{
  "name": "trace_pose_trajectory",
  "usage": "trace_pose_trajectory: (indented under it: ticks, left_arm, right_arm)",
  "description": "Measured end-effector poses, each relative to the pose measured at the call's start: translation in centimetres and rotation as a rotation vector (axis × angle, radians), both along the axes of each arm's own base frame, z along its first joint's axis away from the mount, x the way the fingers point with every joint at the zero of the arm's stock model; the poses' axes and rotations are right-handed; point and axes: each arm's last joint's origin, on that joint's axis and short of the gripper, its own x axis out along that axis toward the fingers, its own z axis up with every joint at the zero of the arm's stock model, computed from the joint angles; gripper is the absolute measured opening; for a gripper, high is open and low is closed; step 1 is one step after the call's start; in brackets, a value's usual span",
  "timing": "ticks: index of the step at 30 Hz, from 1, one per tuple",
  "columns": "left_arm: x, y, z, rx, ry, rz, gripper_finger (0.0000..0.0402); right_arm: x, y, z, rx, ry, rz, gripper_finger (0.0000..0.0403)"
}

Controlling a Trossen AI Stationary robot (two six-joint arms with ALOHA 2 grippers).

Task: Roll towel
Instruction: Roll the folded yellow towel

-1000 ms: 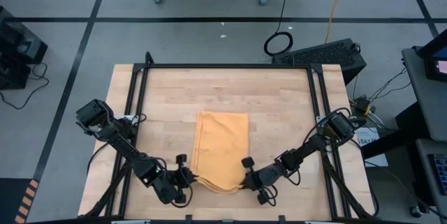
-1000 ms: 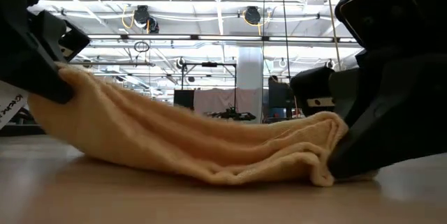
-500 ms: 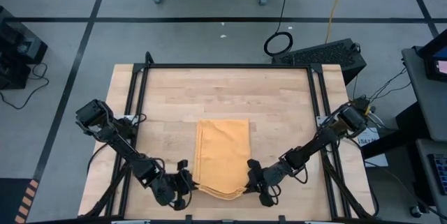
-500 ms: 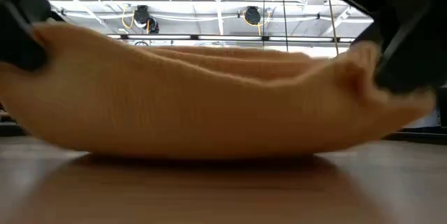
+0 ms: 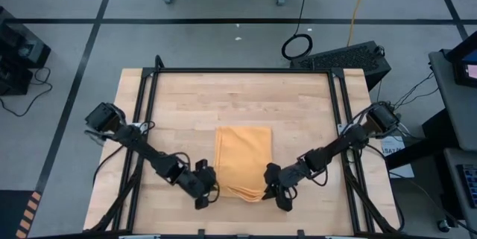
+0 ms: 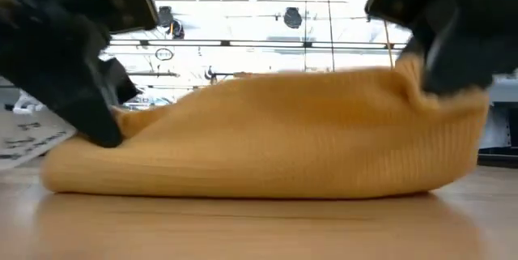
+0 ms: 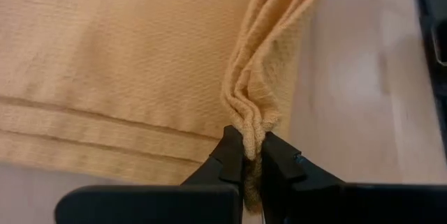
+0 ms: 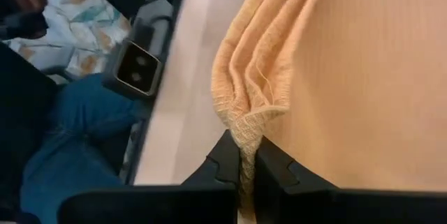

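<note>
Both grippers have moved only a little across the frame since 1 second ago, and the towel (image 5: 244, 161) has drawn in toward them: its far edge, once near the middle of the table, now sits lower in the high view, and the cloth looks shorter and more bunched at its near end. In the low view it has changed from a thin, sagging sheet into a tall mustard mound that fills the centre of the frame.

The towel lies on the wooden table (image 5: 179, 105), slightly below centre in the high view, folded into a narrow rectangle with several layers showing along its near edge.

At the lower left of the cloth, the left gripper (image 5: 211, 189) has its 2 fingers pressed narrowly together on the towel's corner; the left wrist view shows stacked folds of cloth pinched between the dark fingertips (image 7: 230, 155).

At the lower right of the cloth, the right gripper (image 5: 270, 187) is likewise clamped narrowly on the other near corner, with a gathered tuft of layered fabric caught between its fingers (image 8: 227, 158).

In the low view both dark grippers frame the mound, one at the left edge of the picture (image 6: 97, 122) and one at the upper right (image 6: 437, 57), each touching the cloth. The near corners are raised off the tabletop.
</note>
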Motion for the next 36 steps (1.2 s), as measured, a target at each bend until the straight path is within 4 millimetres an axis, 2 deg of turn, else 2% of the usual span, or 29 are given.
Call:
trace_pose_trajectory:
  ticks: [5,10,14,22,28,36]
  left_arm:
    - [0.9,1.6,-0.1,-0.046,0.044,0.007,0.0020]
    - [1.5,2.3,0.0,-0.129,0.056,-0.020,0.0020]
    - [1.7,1.3,1.1,-0.203,-0.023,-0.101,0.0020]
    - [0.7,-1.4,1.8,-0.265,-0.079,-0.144,0.0020]
    - [0.6,-1.3,1.6,-0.256,-0.079,0.004,0.0020]
    - [1.1,-0.8,-0.1,-0.229,-0.040,0.055,0.0020]
  right_arm:
    - [-1.1,-1.5,-1.7,0.071,0.071,-0.075,0.0005]
    - [-2.0,-2.3,-1.9,0.226,-0.004,-0.083,0.0006]
    - [-2.4,-2.0,-1.2,0.341,-0.071,-0.016,0.0006]
    - [-3.2,-0.7,-1.1,0.376,-0.047,0.067,0.0006]
    - [-3.4,-0.4,-1.8,0.392,0.020,-0.012,0.0006]
    - [-3.9,0.4,-2.1,0.394,0.028,-0.095,0.0006]
